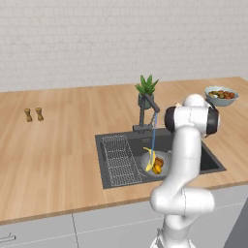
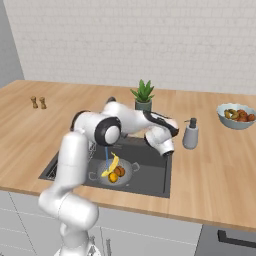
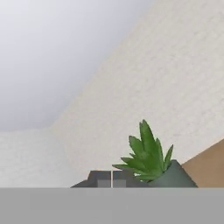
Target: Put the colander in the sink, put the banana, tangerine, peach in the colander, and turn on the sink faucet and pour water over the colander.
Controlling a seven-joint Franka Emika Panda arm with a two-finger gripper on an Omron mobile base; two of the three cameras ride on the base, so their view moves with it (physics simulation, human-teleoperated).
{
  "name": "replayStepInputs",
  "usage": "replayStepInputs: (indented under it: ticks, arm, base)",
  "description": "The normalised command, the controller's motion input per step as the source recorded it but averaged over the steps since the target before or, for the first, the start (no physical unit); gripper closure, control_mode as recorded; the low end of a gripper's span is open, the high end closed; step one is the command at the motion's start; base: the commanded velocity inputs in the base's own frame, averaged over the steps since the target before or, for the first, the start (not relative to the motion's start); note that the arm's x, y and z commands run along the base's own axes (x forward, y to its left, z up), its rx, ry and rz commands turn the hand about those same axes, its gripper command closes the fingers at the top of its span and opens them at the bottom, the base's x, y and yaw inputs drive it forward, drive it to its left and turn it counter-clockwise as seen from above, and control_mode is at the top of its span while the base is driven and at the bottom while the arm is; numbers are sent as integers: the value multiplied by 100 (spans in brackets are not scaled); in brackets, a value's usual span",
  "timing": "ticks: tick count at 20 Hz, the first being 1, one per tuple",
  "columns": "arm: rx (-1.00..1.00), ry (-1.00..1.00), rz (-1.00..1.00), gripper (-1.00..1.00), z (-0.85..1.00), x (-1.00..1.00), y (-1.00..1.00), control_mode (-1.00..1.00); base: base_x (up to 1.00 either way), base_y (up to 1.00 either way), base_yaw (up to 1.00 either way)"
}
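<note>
Three fruits already sit in the round grey perforated metal colander point(image 1: 157, 163), low and right of centre in the left base view: the slim curved yellow banana point(image 1: 149, 158) leaning on the rim, the small yellow-orange tangerine point(image 1: 157, 169) and the darker reddish-orange peach point(image 1: 159, 162) touching it. The colander rests in the large dark grey rectangular sink point(image 1: 109, 179), beside the wire rack point(image 1: 118, 160). A thin blue stream of water point(image 1: 153, 138) falls from the angled spout of the tall dark grey faucet point(image 1: 145, 114) straight onto the fruit, so I judge the task nearly or fully done.

The two-finger gripper point(image 3: 112, 183) has its fingers pressed together on nothing; its tips show at the bottom middle of the hand view, pointing up at the wall and the green spiky potted plant point(image 3: 151, 162). In the right base view the hand appears to hang at centre frame, over the sink's back right edge, though where the fingers are there is hard to make out.

The risks lie in pulling away. A careless swing of the wrist could knock the spout arm sideways, carrying the stream off the colander, or bump the handle and cut the flow. A wider sweep could topple the plant or the grey soap dispenser point(image 2: 190, 134) just beside the hand.
</note>
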Motion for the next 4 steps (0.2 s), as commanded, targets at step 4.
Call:
replayStepInputs:
  ticks: [4]
  arm:
    - [43,-19,12,100,19,-55,-90,-100]
  base:
    - [0,0,0]
